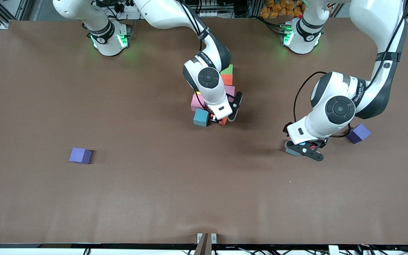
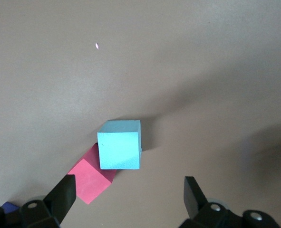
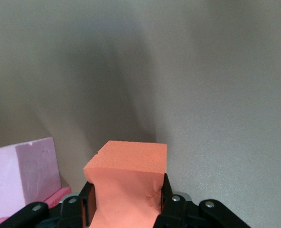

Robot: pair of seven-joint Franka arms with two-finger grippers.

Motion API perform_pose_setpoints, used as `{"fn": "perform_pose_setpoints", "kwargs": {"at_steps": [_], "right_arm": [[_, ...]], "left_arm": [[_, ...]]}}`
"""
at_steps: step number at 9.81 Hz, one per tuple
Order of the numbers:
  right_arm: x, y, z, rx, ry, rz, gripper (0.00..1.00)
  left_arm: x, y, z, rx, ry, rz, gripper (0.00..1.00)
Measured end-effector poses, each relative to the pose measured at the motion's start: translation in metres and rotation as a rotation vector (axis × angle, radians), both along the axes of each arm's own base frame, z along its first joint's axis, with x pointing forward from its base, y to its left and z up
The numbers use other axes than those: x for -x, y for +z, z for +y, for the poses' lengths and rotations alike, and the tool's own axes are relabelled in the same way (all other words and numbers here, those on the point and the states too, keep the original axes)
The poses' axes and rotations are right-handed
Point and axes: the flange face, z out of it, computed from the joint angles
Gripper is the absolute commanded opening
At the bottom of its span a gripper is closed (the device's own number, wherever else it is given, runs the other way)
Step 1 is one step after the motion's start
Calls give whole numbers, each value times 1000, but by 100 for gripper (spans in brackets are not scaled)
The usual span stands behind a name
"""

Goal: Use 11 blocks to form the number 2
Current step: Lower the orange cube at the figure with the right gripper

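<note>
At the table's middle stands a group of blocks: green [image 1: 227, 69], orange [image 1: 227, 79], pink [image 1: 230, 91], another pink [image 1: 197, 102], a yellow sliver [image 1: 198, 93] and a light blue one [image 1: 201, 117]. My right gripper [image 1: 224, 119] is low beside the light blue block, shut on an orange block [image 3: 126, 183] that is squeezed between its fingers; a pink block [image 3: 21, 178] shows close by. My left gripper [image 2: 127, 194] hangs open toward the left arm's end, well above a light blue block [image 2: 120, 151] that touches a crimson red block [image 2: 90, 180]; neither lies between the fingers.
Two purple cubes lie apart from the group: one [image 1: 80, 155] toward the right arm's end, one [image 1: 359, 133] by the left arm's wrist. The right arm's wrist covers part of the block group.
</note>
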Motion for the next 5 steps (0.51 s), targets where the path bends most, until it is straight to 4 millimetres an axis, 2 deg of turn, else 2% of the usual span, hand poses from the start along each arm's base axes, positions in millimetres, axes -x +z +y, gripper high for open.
{"fn": "perform_pose_setpoints", "kwargs": {"at_steps": [5], "right_arm": [[0,-6,-4,43,122,-16,0]], "left_arm": [[-3,-10,-2,13,-2,-11,100]]}}
